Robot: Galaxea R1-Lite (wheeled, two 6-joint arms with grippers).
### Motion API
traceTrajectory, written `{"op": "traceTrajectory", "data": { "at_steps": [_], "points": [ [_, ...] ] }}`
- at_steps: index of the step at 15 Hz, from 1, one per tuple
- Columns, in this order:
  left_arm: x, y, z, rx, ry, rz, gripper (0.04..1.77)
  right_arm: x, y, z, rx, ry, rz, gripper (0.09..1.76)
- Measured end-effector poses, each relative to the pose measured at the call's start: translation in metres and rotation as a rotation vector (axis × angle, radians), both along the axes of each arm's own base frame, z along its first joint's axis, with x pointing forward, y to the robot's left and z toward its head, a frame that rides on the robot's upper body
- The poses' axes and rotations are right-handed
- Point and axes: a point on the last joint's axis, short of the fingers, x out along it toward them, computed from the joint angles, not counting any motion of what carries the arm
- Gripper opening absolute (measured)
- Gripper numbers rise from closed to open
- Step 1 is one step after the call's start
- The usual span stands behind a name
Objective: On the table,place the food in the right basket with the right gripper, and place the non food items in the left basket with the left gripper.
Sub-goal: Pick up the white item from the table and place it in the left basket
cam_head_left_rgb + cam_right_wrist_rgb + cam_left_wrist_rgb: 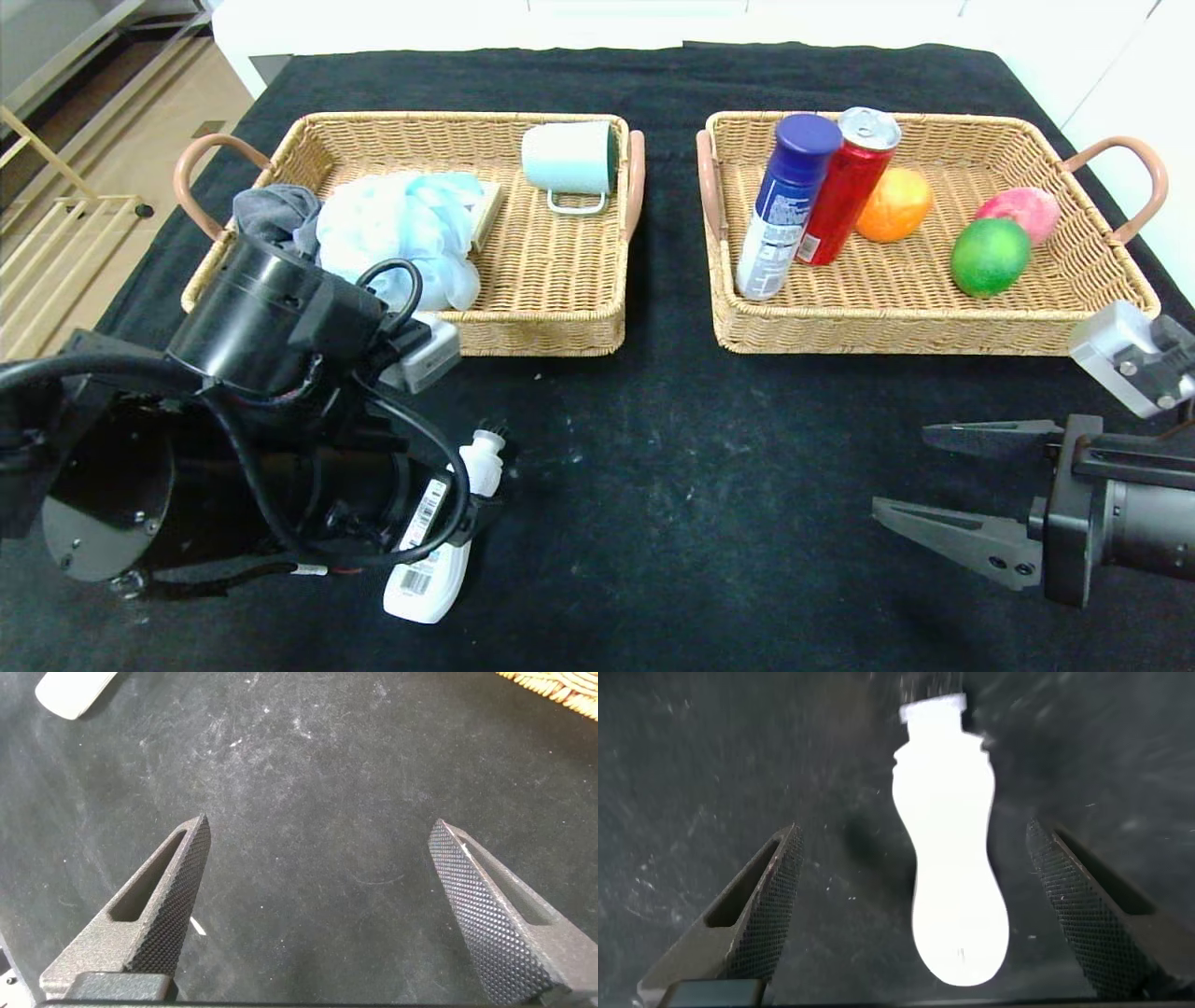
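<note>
The slim white bottle (437, 560) lies on the black table (691, 467) at the front left, its neck pointing toward the baskets. My left gripper (913, 833) is open right above it, one finger on each side of the bottle (957, 887), not touching it. The pale blue pouf (392, 229) and the flat card box (485, 215) lie in the left basket (551, 280). The red can (845, 201), white canister (784, 210) and green lime (990, 255) are in the right basket (887, 331). My right gripper (901, 469) is open and empty over bare cloth at the front right (320, 824).
The left basket also holds a pale mug (569, 159) on its side and a grey cloth (275, 210). The right basket also holds an orange fruit (894, 205) and a pink fruit (1022, 210). A wooden rack stands off the table's left edge.
</note>
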Motion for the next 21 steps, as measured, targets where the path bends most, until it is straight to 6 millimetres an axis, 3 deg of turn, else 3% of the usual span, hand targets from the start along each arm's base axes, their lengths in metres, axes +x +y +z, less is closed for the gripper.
{"op": "traceTrajectory", "data": {
  "at_steps": [17,18,21],
  "points": [
    [0.015,-0.01,-0.02,0.048,0.056,0.003,1.72,0.0,0.0,0.0,0.001,0.0,0.002,1.71],
    [0.015,-0.011,-0.02,0.05,0.06,0.002,1.64,0.0,0.0,0.0,0.001,0.001,0.003,1.71],
    [0.016,-0.011,-0.021,0.051,0.061,0.001,1.15,0.0,0.001,0.0,0.001,0.0,0.003,1.71]
  ]
}}
